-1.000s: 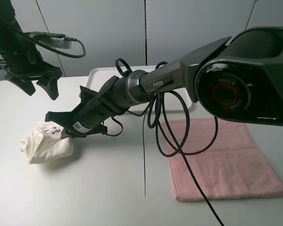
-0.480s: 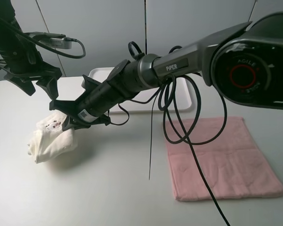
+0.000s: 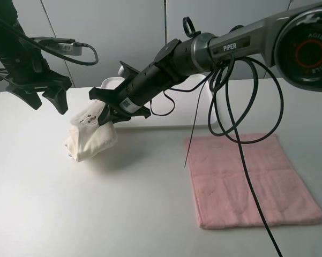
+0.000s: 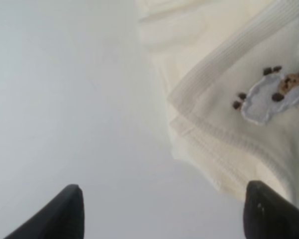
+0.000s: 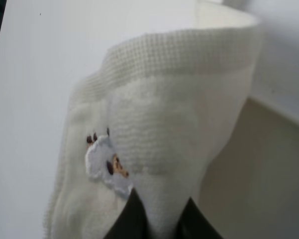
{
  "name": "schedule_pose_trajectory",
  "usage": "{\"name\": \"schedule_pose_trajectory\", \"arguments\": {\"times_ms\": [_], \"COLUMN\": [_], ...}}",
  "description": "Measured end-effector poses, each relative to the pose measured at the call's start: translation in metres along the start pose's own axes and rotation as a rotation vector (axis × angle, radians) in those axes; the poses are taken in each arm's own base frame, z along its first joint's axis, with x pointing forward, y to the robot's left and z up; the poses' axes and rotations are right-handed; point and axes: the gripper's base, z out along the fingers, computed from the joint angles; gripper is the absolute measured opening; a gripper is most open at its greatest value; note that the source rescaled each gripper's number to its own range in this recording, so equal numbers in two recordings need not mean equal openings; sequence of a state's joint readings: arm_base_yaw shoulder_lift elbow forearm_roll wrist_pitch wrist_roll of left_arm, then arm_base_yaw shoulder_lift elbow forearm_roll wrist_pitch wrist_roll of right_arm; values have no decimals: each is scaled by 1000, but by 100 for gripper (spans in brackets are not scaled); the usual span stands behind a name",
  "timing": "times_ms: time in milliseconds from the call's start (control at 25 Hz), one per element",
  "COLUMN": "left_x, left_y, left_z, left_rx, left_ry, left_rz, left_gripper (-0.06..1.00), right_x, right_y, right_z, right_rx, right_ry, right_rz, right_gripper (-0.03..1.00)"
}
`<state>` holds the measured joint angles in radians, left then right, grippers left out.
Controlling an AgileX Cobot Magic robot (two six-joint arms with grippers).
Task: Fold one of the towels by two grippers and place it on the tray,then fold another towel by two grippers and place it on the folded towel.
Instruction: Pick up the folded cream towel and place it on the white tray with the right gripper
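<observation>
The right pincer point(image 3: 104, 114), reaching across the middle, stays clenched on the upper edge of the cream towel point(image 3: 91, 138). Over the last second it has hauled that bundle up and back, from the 9 o'clock side of the tabletop point(image 3: 123, 209) toward 10 o'clock. The bundle now hangs just in front of the near corner of the tray point(image 3: 174, 122), which sits at 12 o'clock. Whether its lower end has cleared the tabletop, I cannot tell. The left pincer point(image 3: 47, 101) has not stirred: it hovers spread and empty at 10 o'clock, beside and above the towel. I judge the first towel is on its way to the tray, though it looks bunched rather than neat. The pink towel point(image 3: 252, 179) lies flat at 4 o'clock, not yet folded.
</observation>
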<state>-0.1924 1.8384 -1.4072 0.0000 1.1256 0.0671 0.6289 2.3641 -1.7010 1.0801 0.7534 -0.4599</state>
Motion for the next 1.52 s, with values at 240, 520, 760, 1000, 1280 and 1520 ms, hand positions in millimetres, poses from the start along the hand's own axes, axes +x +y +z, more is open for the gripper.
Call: {"name": "schedule_pose_trajectory", "arguments": {"times_ms": [240,520,760,1000,1280,1520], "left_x": [0,0,0,0,1,1], "left_y": [0,0,0,0,0,0], "left_z": [0,0,0,0,0,0], "left_rx": [0,0,0,0,0,1], "left_ry": [0,2,2,4,6,13], "left_rz": [2,3,3,6,9,9], "left_gripper": [84,84,84,84,84,84], "right_x": [-10,-25,-37,-48,-58,-64], "right_y": [-16,-39,-62,-86,-105,-111], "right_z": [-13,-34,-56,-78,-93,-96], "right_rx": [8,4,1,14,73,133], "right_ry": [-29,-90,-148,-211,-309,-392], "right_rz": [33,102,159,192,217,218], "right_gripper": [5,5,5,5,5,5]}}
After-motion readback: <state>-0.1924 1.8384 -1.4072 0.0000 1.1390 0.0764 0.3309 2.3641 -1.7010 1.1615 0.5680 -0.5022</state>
